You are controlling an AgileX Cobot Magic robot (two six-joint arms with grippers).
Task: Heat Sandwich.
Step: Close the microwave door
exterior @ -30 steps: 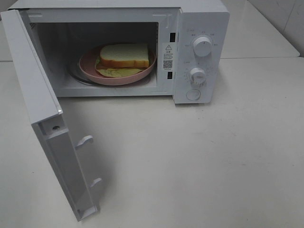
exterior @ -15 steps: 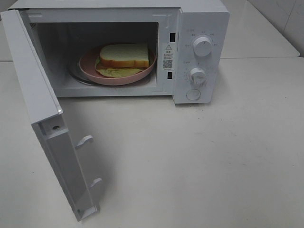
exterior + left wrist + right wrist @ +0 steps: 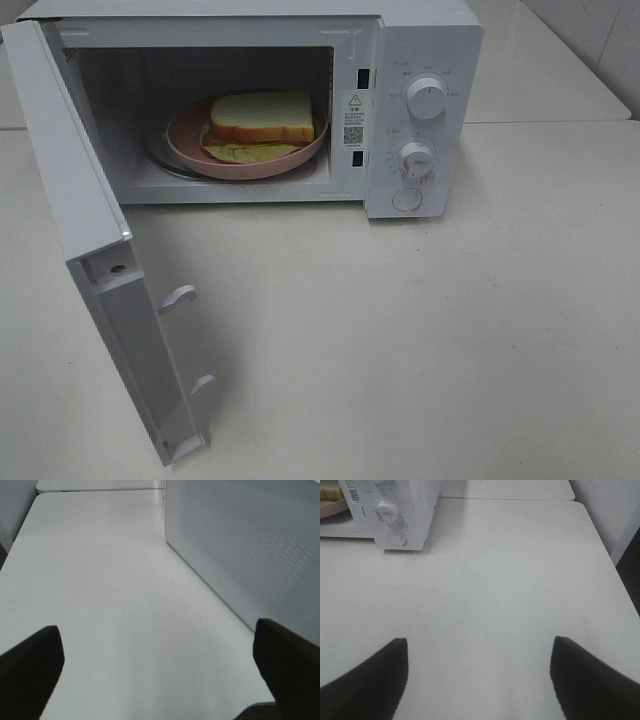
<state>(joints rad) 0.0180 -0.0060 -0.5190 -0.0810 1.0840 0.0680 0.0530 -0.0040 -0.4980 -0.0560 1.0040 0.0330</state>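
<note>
Presently inside the microwave (image 3: 420, 120), on its cavity floor: the sandwich (image 3: 262, 118), lying on a round pink plate (image 3: 250, 168). White bread slice with a brown crust on top, pale yellow-green layer poking out beneath it toward the microwave's mouth. Plate roughly centred in the cavity.

Hinged at the microwave's left edge: door (image 3: 90, 250), swung wide open and standing out from the front, two latch hooks (image 3: 180, 296) showing on its free edge.

On the microwave's right-hand panel: upper knob (image 3: 427, 98), lower knob (image 3: 416, 160) under it, round button (image 3: 406, 199) lowest.

Under the microwave: white table (image 3: 450, 350), bare surface spreading out from its front.

As for the left gripper (image 3: 156, 625): beyond the outer side of the microwave's door, over the table, apart from the door's dotted panel. Dark fingers (image 3: 30, 670) spread wide, nothing between them.

As for the right gripper (image 3: 480, 639): out from the microwave's panel side, well apart from it, over the table. Fingers (image 3: 590, 680) parted likewise, holding nothing. Lower knob, button and a sliver of the plate visible at the microwave's front from this wrist.
</note>
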